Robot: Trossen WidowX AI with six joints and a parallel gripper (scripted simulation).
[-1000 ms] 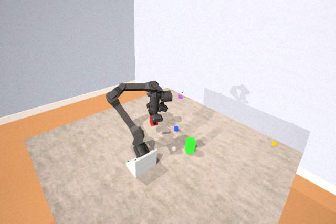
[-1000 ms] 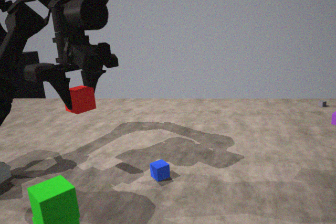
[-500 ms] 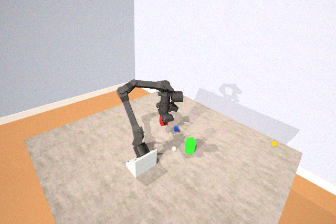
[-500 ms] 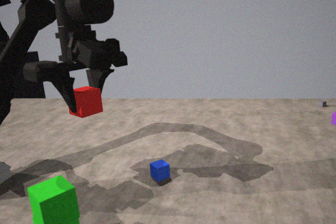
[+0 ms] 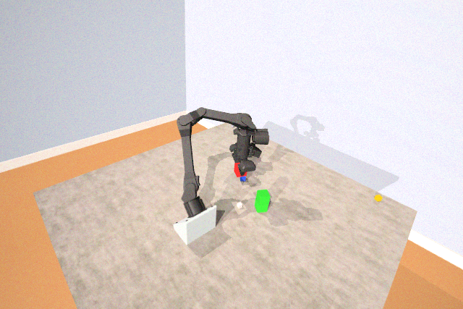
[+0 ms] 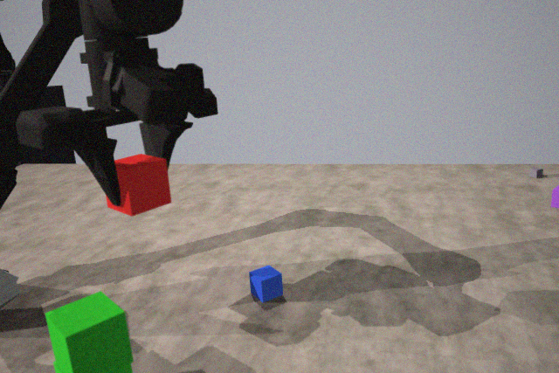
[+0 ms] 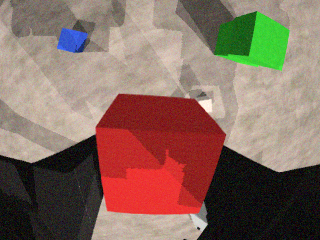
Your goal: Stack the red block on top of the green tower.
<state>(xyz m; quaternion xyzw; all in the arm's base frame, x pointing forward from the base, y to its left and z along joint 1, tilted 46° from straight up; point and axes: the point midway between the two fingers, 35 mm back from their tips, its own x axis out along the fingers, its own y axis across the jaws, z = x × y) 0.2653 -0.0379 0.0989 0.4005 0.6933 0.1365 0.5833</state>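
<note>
The red block [image 5: 237, 170] [image 6: 145, 186] [image 7: 150, 155] is between the two fingers of my gripper [image 6: 141, 183] [image 7: 155, 136], which is shut on it. In the exterior view the block hangs in the air, well above the table. The green tower [image 5: 262, 201] [image 6: 92, 337] [image 7: 267, 42] stands upright on the table, apart from the gripper. In the wrist view it is at the upper right, beyond the red block. Its lower part is cut off in the exterior view.
A small blue cube [image 5: 243, 179] [image 6: 266, 284] [image 7: 72, 41] lies on the table. A small white cube [image 5: 239, 205] [image 7: 205, 105] lies between the arm's base [image 5: 197, 225] and the tower. A yellow object [image 5: 377, 197] is at the far right edge. A purple object [image 6: 555, 197] shows at the right.
</note>
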